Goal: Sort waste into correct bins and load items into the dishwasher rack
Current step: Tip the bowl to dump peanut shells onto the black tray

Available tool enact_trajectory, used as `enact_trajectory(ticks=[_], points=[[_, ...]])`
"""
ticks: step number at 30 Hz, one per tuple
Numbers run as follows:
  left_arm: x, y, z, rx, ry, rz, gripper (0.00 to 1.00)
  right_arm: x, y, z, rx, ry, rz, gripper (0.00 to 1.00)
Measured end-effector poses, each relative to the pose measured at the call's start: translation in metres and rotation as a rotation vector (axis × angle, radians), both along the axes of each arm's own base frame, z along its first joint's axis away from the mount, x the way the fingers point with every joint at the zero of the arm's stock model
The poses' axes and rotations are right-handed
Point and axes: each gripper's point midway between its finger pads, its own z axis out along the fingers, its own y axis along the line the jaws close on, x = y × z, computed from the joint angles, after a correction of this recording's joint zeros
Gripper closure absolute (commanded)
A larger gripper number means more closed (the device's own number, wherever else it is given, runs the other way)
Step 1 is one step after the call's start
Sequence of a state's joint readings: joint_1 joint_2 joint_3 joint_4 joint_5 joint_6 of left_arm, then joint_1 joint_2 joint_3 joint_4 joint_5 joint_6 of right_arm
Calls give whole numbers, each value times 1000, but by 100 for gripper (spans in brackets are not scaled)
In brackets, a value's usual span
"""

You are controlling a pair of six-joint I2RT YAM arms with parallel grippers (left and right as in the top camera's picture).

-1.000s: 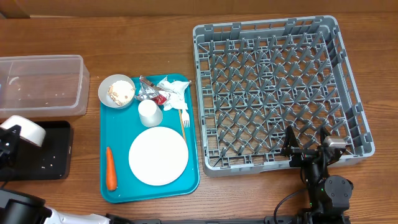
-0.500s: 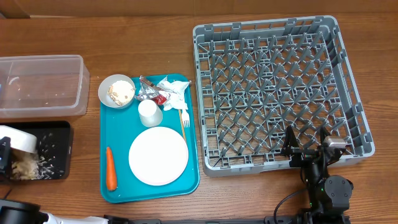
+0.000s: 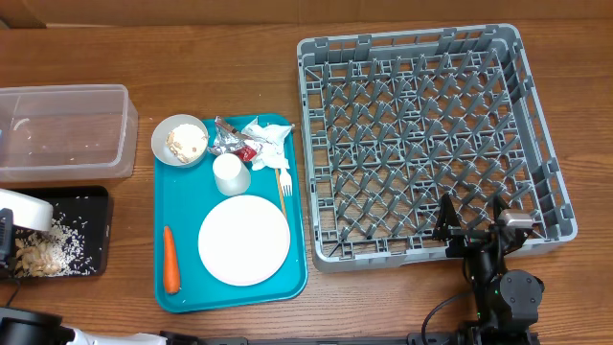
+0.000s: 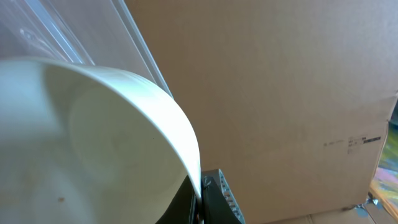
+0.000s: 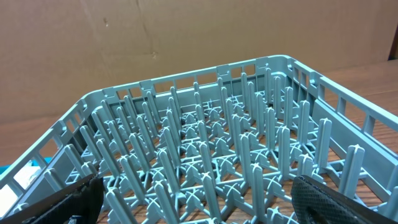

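Crowding left wrist view: white bowl

Left gripper clamped on tilted bowl, far left; right gripper front right, fingers spread wide.

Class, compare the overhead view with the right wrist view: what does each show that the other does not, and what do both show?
Only overhead: the round white plate and small orange carrot, the clear rectangular plastic tub, the shallow black rectangular tray, and the small white bowl at its left end. Only right wrist: the brown cardboard backdrop. Both: the teal rectangular serving tray, just a sliver in the right wrist view, the large grey plastic dishwasher rack, empty, and the open right pincer at its near edge.
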State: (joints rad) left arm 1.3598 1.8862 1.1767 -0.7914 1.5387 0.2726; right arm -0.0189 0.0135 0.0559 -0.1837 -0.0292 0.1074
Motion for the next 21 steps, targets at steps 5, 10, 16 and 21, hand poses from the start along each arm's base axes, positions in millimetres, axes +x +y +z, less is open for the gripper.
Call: enact_trajectory(ticks=[5,10,16,21], points=[[3,-3,1,-1,-4,-11,96,0,0,0,0,0,0,0],[7,-5,1,13,-10,-25,96,0,0,0,0,0,0,0],[19,-14,2,20,-14,-65,96,0,0,0,0,0,0,0],[21,-13,-5,15,28,-66,96,0,0,0,0,0,0,0]])
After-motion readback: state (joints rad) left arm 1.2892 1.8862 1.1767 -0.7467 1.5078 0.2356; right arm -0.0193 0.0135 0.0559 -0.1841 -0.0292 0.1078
